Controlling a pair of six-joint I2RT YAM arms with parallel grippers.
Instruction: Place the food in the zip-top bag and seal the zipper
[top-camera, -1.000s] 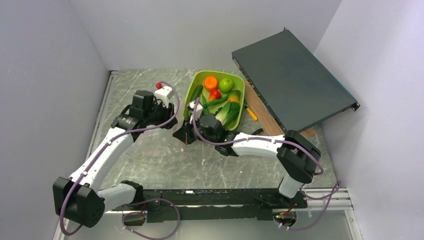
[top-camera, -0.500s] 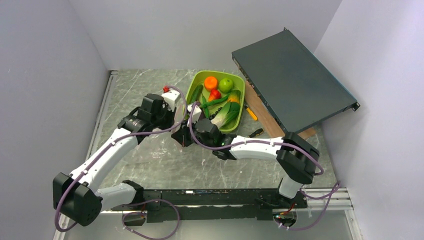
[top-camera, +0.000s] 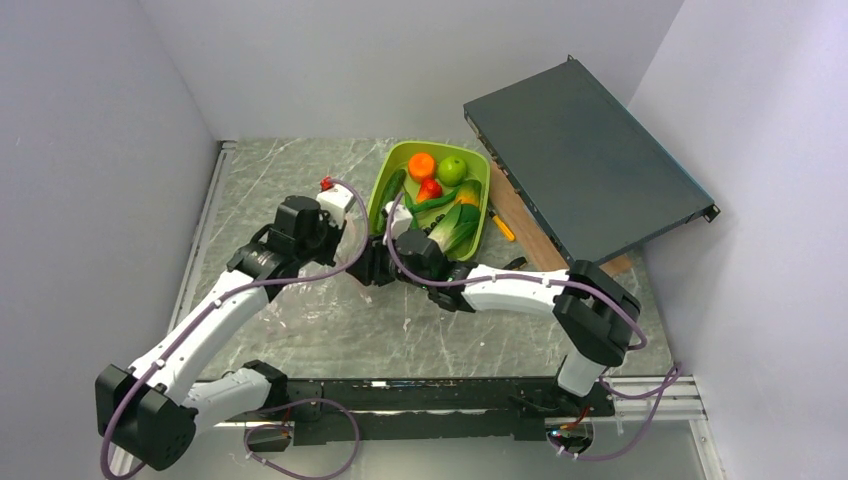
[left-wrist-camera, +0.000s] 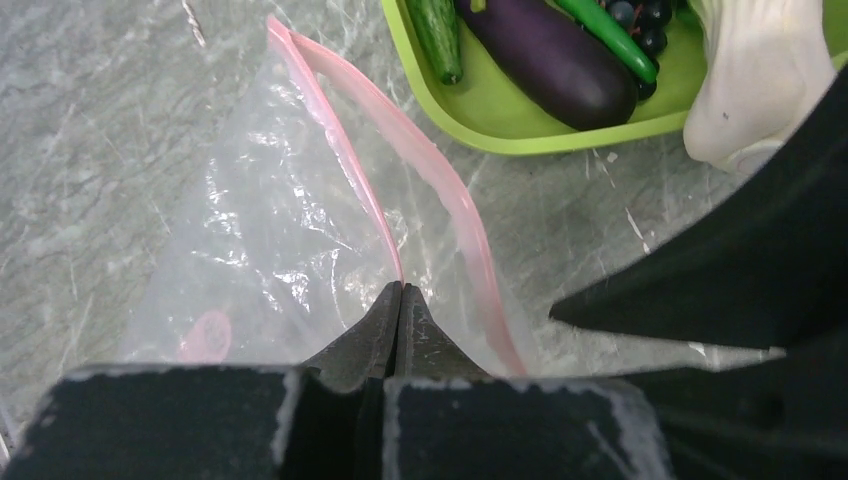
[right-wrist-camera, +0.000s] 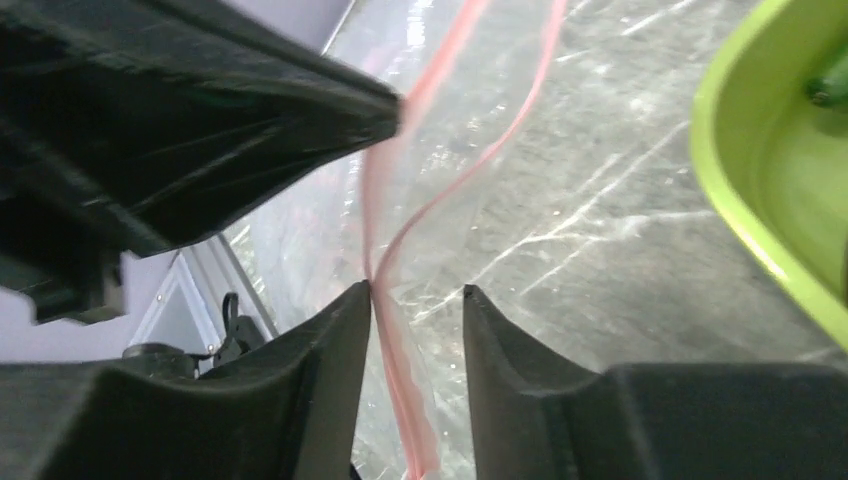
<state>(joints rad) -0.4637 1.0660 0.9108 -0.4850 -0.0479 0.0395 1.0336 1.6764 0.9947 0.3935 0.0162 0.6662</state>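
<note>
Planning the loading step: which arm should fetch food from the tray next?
Right. The right gripper is open beside the tray; the left gripper is shut on the zipper, so it is probably busy.

No writing or label is legible anywhere.

You're looking at a bag of thin clear plastic, crinkled and glossy, its zipper a smoother pale pink strip. The table looks like polished grey marble (white veins, soft sheen). The tray is smooth lime plastic, the eggplant shiny, the box matt dark metal, lying on a bare wood board.
</note>
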